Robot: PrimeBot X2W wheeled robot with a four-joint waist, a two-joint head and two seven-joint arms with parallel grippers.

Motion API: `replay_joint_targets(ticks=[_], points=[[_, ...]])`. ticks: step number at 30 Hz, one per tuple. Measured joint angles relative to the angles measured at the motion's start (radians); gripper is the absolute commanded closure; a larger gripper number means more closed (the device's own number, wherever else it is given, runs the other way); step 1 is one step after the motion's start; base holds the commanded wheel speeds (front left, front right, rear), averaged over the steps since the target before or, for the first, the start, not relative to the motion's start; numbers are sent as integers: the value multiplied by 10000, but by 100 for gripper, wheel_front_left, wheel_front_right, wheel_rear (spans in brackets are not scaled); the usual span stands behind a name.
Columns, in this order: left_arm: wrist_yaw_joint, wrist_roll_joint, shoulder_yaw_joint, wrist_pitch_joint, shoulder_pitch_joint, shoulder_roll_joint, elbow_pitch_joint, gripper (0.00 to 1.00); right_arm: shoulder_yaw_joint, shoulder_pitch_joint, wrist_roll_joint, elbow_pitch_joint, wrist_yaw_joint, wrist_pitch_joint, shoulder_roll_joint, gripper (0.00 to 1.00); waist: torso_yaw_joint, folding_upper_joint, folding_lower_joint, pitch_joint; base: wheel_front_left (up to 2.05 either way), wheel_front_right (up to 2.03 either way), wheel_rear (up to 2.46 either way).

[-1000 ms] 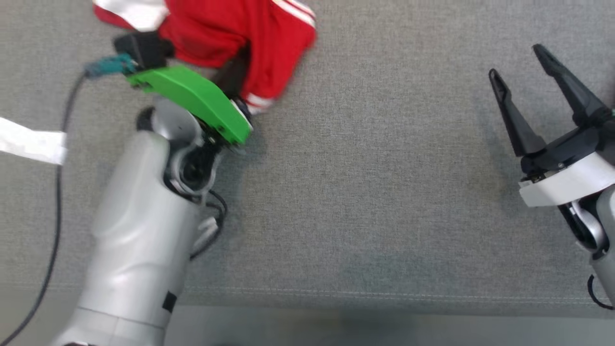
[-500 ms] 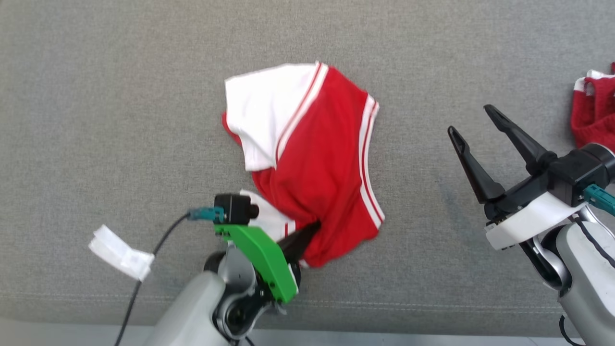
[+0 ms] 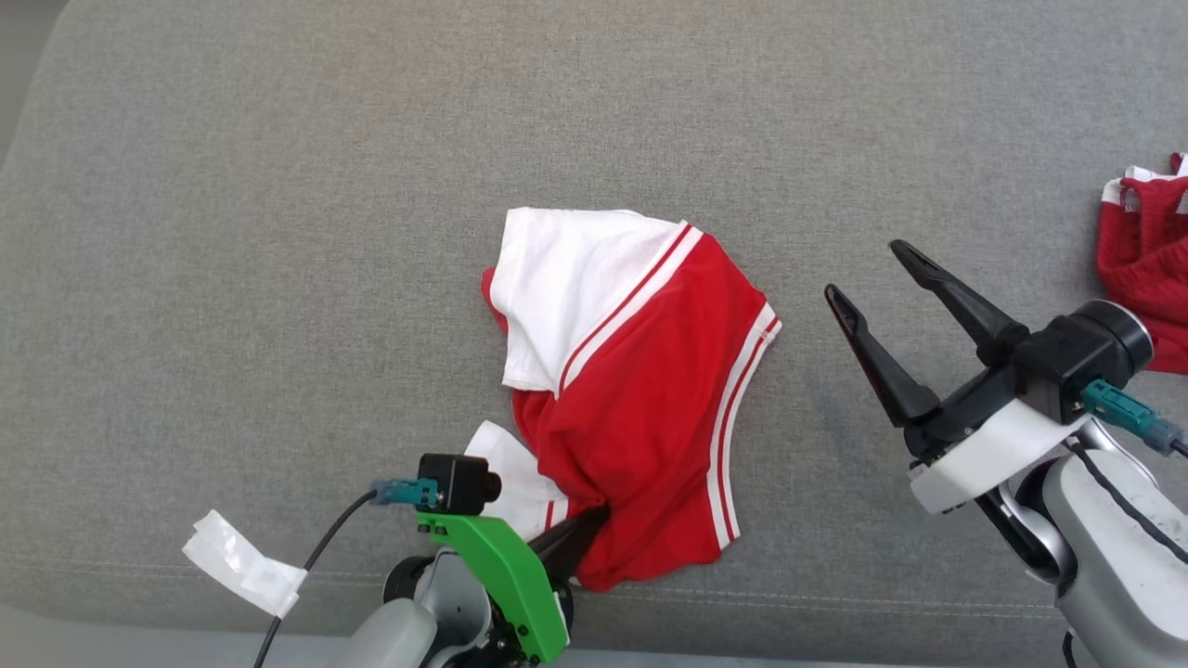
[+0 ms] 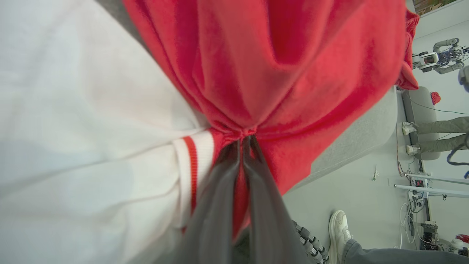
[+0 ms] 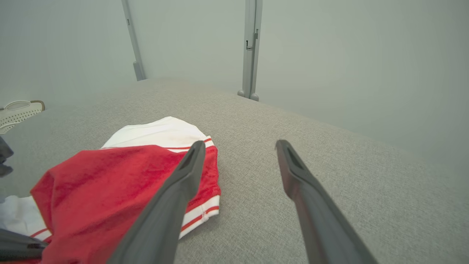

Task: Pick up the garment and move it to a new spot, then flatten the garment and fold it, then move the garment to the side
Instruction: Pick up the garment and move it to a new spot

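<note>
The left claw (image 3: 585,529) is pinched shut on a small bunch at the near edge of the crumpled garment (image 3: 640,399) lying on the tabletop (image 3: 278,232), the right claw (image 3: 863,269) gapes empty right of the garment, and so thin a pinch could slip out if tugged.

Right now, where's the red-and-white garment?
Head view: the garment lies crumpled front-middle on the grey cushion, its near edge pinched in the left gripper; the open right gripper hovers to its right.
</note>
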Motion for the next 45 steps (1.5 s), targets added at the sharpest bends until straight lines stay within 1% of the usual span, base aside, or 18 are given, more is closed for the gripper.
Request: replay_joint_targets(ticks=[2, 10, 12, 15, 19, 21, 28, 33, 41, 45], points=[[0, -46, 167, -92, 104, -19, -90, 100, 142, 0, 48, 42, 0, 17, 2, 0, 27, 0, 0, -1, 0, 0, 0], [36, -947, 849, -305, 123, -27, -874, 100, 740, 3, 127, 180, 86, 199, 121, 0, 56, 0, 0, 60, 0, 0, 0], [111, -1043, 895, -303, -158, -27, -1118, 100, 955, -2, 132, 182, 88, 253, 228, 0, -24, 0, 0, 71, 0, 0, 0], [113, -1122, 989, -316, -838, -44, -1411, 100, 1210, -28, 134, 182, 88, 288, 360, 0, -197, 0, 0, 98, 0, 0, 0], [113, -1122, 1152, -435, -1679, -61, -1530, 100, 1643, -35, 161, 199, 88, 408, 466, 0, -500, 0, 0, 154, 0, 0, 0], [127, -1319, 1197, -433, -1909, -73, -1574, 100, 1904, -34, 163, 238, 88, 470, 562, 0, -681, 0, 0, 190, 0, 0, 0], [456, -1611, 1143, -422, -2578, -94, -1501, 100, 3007, 28, 320, 353, 88, 539, 945, 0, -1411, 0, 0, 362, 0, 0, 0], [652, -1708, 1051, -541, -3343, -104, -1450, 100, 3536, 196, 614, 535, 90, 550, 1160, 0, -1941, 0, 0, 561, 0, 0, 0], [1145, -1582, 1488, -1116, -4732, -142, -805, 100, 3735, 165, 786, 757, 90, 445, 1538, 0, -2667, 0, 0, 1005, 0, 0, 0], [1354, -1705, 1465, -1304, -4998, -155, -222, 100, 3568, -63, 905, 1001, 90, 355, 1935, 0, -3038, 0, 0, 1303, 0, 0, 0]])
